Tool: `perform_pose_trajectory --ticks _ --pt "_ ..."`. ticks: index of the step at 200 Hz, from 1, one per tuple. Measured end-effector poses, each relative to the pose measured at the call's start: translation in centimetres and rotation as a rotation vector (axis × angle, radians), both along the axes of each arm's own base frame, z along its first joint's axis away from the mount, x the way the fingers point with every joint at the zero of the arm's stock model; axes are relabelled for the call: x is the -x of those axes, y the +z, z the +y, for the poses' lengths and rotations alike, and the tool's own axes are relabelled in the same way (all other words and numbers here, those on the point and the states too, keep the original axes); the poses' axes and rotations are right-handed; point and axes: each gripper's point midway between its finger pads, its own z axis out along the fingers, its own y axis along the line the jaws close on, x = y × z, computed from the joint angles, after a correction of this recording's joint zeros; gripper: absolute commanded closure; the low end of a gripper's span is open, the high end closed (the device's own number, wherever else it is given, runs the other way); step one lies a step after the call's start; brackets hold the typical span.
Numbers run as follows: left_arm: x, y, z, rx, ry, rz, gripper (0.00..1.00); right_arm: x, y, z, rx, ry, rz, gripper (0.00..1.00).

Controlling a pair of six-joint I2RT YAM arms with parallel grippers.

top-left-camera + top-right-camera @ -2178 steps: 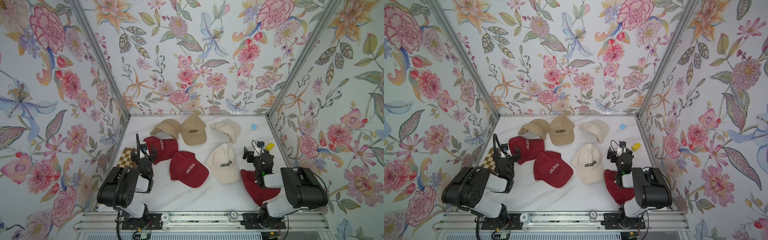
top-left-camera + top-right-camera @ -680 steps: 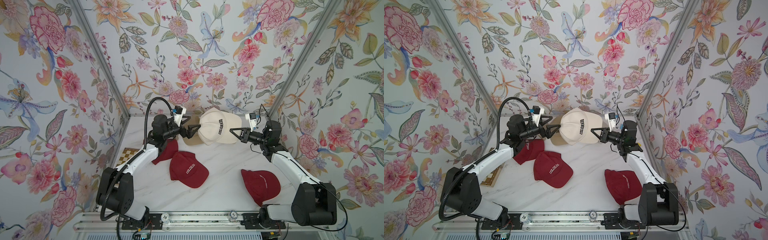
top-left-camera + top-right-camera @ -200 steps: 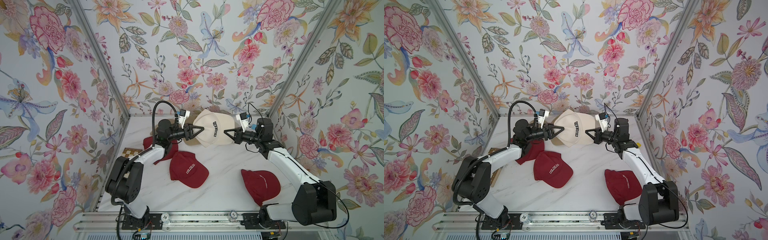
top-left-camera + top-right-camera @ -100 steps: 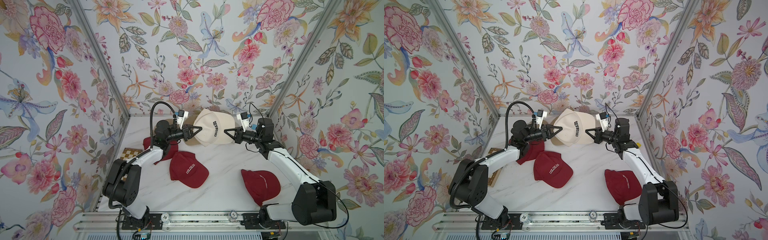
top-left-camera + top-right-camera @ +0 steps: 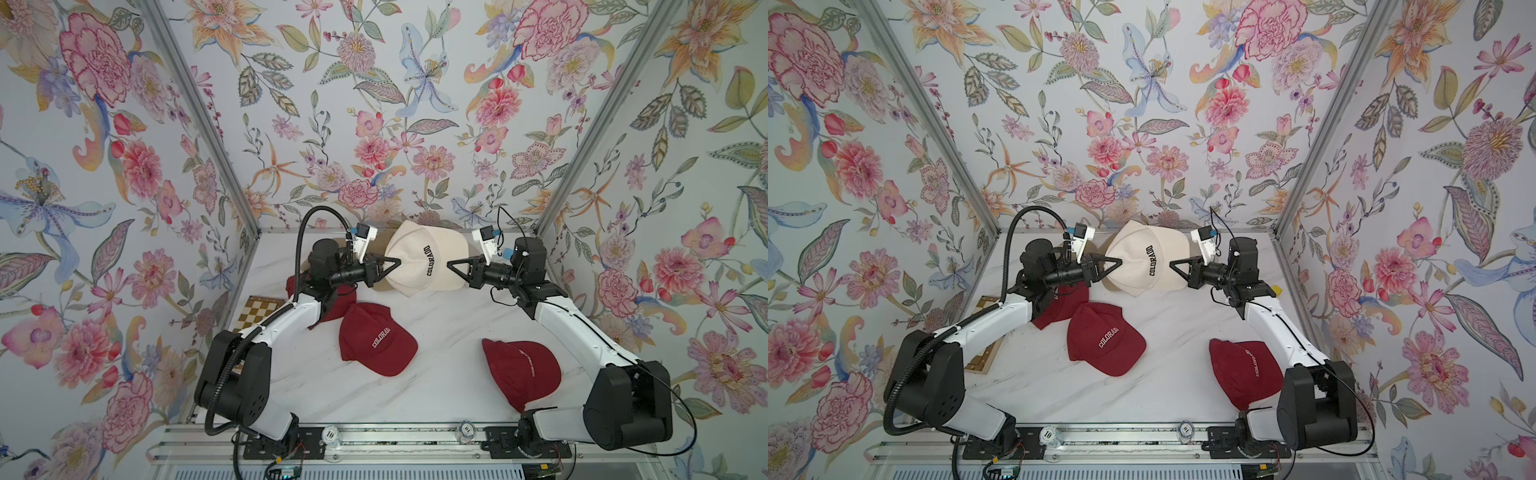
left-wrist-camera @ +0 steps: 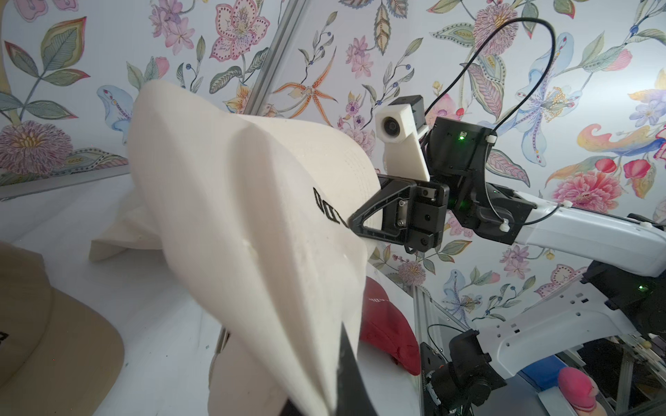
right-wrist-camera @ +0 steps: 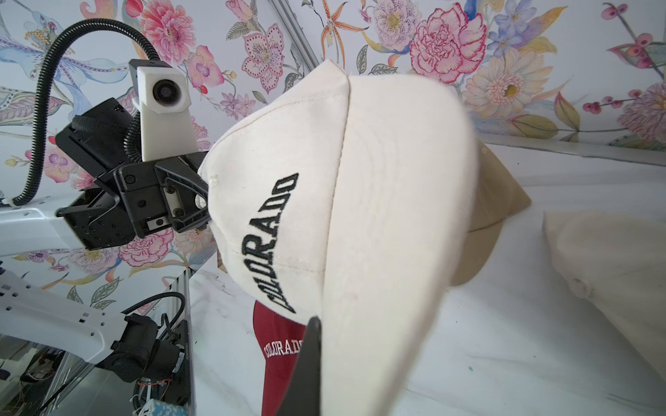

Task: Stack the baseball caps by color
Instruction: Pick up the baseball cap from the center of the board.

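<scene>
Two edges of cream cap (image 5: 419,249) pinched: left tool (image 5: 395,262), right tool (image 5: 451,264).

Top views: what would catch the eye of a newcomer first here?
A cream cap hangs in the air at the back, pinched on either side by the left pincer and the right pincer. A red cap lies on the white table in front of it, and loud flowered walls surround everything.

- You're working on a white marble table (image 5: 436,316); take the central dark red cap (image 5: 376,338) as landmark;
- right of it, a second dark red cap (image 5: 523,372);
- just behind-left, a third dark red cap (image 5: 1067,309);
- further left, the checkered board (image 5: 259,309);
- behind, a tan cap (image 7: 493,216) and a flat cream cap (image 7: 612,259).
</scene>
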Motion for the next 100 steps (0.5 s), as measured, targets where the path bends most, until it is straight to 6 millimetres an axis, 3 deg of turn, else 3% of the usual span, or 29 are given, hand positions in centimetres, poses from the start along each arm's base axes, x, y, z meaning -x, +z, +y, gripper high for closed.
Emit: perform_pose_trajectory --ticks 32,46,66,83,100 --pt "-0.4 -0.6 0.2 -0.046 0.030 0.000 1.00 -0.1 -0.9 0.0 -0.001 -0.004 0.035 1.00" --pt "-0.6 -0.4 0.3 -0.063 0.042 -0.006 1.00 -0.1 -0.9 0.0 -0.005 -0.006 0.042 0.71" --pt "-1.2 0.6 0.4 -0.083 0.067 -0.029 1.00 -1.6 -1.3 -1.6 0.010 -0.095 0.043 0.45" --pt "-1.8 2.3 0.1 -0.107 0.088 -0.069 1.00 -2.7 -1.6 -3.2 0.020 -0.167 0.053 0.32" --pt "-2.6 4.6 -0.7 -0.146 0.108 -0.123 1.00 -2.9 -1.8 -3.2 0.043 -0.182 0.040 0.19"
